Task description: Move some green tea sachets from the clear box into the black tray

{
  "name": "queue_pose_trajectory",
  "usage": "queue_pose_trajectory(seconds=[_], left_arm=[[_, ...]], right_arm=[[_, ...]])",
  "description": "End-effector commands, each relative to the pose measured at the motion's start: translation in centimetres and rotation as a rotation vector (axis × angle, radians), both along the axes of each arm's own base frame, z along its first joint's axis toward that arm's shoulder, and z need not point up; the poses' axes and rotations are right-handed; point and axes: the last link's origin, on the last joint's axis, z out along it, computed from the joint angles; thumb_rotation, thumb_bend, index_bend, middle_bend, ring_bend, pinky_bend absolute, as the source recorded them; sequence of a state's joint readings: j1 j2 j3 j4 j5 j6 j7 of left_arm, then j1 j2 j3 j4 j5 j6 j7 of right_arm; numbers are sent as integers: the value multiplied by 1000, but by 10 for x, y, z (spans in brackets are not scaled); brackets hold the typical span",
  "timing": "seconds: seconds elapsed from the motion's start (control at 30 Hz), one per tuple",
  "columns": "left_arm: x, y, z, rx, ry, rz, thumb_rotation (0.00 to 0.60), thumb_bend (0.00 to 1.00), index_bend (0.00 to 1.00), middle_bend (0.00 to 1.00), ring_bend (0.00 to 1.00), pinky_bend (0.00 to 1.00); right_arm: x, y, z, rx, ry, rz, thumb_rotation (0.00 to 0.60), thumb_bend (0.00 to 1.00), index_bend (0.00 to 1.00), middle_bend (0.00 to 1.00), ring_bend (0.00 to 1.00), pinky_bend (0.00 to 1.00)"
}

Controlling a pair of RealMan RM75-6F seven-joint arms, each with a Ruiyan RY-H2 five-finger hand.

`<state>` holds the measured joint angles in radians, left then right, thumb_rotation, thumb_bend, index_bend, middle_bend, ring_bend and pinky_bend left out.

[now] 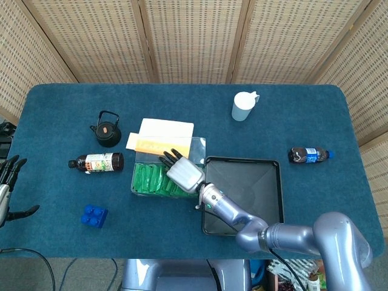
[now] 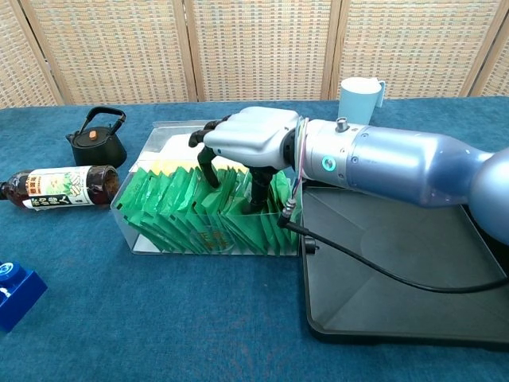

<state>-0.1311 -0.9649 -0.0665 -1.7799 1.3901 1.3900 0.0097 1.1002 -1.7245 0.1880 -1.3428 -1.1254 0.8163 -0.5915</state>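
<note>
The clear box holds a row of upright green tea sachets and stands just left of the black tray. My right hand is over the right part of the box. Its fingers and thumb reach down among the sachets, set apart with several sachets between them. Nothing is lifted. In the head view the right hand hides part of the sachets beside the tray, which has nothing in it. My left hand hangs at the far left edge with its fingers spread, holding nothing.
A black teapot and a lying brown bottle sit left of the box. A blue brick is at the front left. A yellow-and-white packet lies behind the box. A pale cup stands and a small dark bottle lies to the right.
</note>
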Motion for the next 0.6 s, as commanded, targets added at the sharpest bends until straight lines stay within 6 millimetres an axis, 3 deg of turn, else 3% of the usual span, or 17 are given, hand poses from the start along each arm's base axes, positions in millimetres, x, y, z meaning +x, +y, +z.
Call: queue_pose_trajectory(seconds=[0.03,0.23,0.4,0.6], left_arm=[[0,0,0,0,0,0,600,56,0,0,0,0],[0,0,0,1,-1,0,600,56,0,0,0,0],[0,0,0,0,-2,0,600,56,0,0,0,0],[0,0,0,0,-2,-1,600,56,0,0,0,0]], right_arm=[[-1,-1,-2,-1,0,-8,600,349,450,147,46,147],[-3,-1,-5,0,3,-14,600,365,450,147,46,147],[-5,0,-9,2,3,-16,600,442,463,148,46,147],[-5,1,-9,-13,-19,0,600,571,551,167,46,147]])
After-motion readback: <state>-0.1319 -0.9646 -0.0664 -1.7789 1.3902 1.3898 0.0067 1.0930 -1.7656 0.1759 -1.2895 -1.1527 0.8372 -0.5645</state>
